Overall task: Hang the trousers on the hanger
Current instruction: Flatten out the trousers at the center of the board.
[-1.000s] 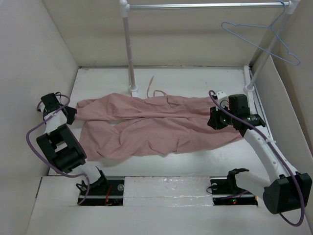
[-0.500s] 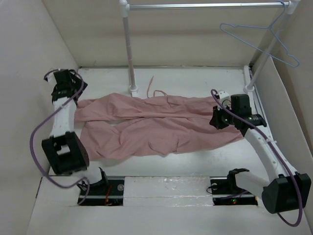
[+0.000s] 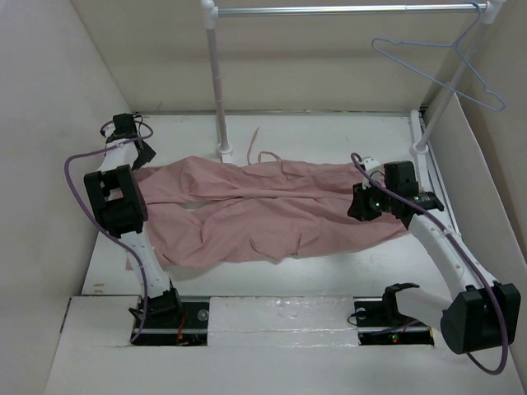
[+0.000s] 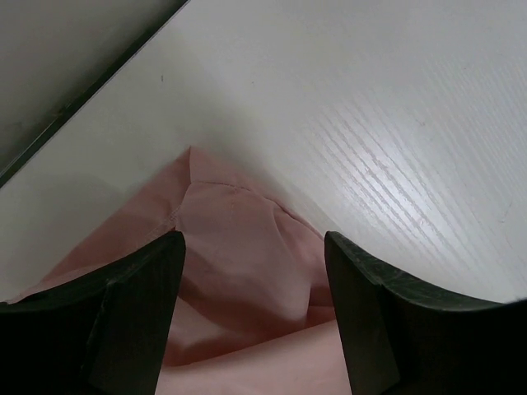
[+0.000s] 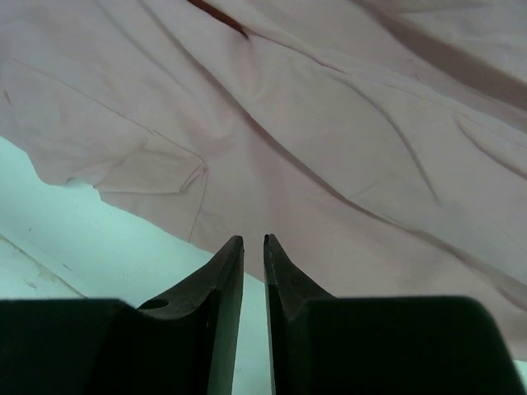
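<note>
The dusty-pink trousers (image 3: 263, 206) lie spread flat across the table from left to right. At their far-left end my left gripper (image 3: 138, 153) hovers with its jaws wide open. In the left wrist view a pointed corner of the trousers (image 4: 239, 247) lies between the tips of the left gripper (image 4: 254, 243), and nothing is gripped. My right gripper (image 3: 360, 206) is at the trousers' right end. The right wrist view shows the right gripper (image 5: 252, 240) at the near edge of the trousers (image 5: 329, 123), its jaws a narrow slit apart with nothing between them. The pale blue hanger (image 3: 458, 47) hangs from the rail at the top right.
A metal rail (image 3: 346, 10) runs across the back, on a white post (image 3: 218, 82) just behind the trousers and a slanted post (image 3: 436, 107) at the right. Cardboard walls close in the white table (image 3: 329, 132) on the left, back and right. A thin drawstring (image 3: 265, 155) trails near the white post.
My left arm has swung from the near left up to the far-left end of the trousers, and its jaws have opened wide. My right gripper has barely shifted.
</note>
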Action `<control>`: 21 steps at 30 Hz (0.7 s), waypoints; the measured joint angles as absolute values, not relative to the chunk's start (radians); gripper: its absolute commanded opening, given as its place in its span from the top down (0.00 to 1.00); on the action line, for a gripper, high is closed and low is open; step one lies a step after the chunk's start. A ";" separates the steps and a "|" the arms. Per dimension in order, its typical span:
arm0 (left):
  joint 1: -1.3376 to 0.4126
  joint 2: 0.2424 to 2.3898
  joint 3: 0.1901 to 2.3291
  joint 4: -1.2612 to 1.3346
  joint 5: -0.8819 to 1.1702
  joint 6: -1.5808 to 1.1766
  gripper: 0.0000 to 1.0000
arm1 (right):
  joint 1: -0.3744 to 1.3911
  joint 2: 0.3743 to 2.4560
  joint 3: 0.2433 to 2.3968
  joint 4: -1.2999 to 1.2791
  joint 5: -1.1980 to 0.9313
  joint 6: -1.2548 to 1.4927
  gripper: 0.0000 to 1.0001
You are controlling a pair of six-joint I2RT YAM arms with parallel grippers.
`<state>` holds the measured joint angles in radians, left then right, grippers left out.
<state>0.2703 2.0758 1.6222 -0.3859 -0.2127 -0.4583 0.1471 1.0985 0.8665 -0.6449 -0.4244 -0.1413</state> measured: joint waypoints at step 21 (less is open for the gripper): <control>0.278 2.165 1.637 -0.376 -0.319 -0.495 0.63 | 0.213 1.124 0.869 -0.682 -0.376 -0.135 0.77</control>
<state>0.2779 2.1651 1.6375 -0.3756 -0.3191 -0.4953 0.2131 1.1244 0.8688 -0.6815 -0.3756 -0.1349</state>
